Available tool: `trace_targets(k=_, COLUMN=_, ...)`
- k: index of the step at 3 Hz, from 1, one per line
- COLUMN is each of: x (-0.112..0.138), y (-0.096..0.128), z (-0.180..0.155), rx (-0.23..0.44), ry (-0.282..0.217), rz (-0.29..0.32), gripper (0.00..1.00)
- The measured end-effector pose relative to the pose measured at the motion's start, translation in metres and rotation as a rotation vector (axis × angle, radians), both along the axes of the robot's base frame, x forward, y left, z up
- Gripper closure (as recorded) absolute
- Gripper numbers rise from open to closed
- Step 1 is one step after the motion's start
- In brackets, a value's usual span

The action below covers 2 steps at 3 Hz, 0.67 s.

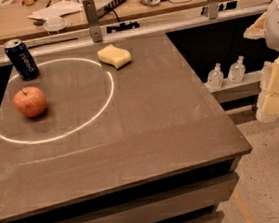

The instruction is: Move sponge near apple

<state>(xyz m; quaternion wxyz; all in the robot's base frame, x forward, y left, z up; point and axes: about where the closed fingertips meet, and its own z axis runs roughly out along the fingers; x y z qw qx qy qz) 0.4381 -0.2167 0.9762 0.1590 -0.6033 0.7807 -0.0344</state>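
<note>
The pale yellow sponge lies on the brown table near its far edge, right of centre. The red-orange apple sits at the left side of the table, inside a bright ring of light. My gripper hangs at the far right edge of the view, off the table's right side and well away from the sponge, holding nothing.
A dark blue soda can stands upright behind the apple at the far left. The table drops off at its right and front edges. Two small clear bottles stand on a low shelf to the right. A cluttered desk lies beyond.
</note>
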Motion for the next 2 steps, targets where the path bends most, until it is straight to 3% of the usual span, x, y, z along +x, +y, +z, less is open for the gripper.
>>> trace_targets(k=1, x=0.0, y=0.0, z=0.0, rx=0.0, ry=0.0, rz=0.0, gripper=0.0)
trace_targets(k=2, x=0.0088, y=0.0033, z=-0.006, rx=0.145, ry=-0.072, rz=-0.047, gripper=0.0)
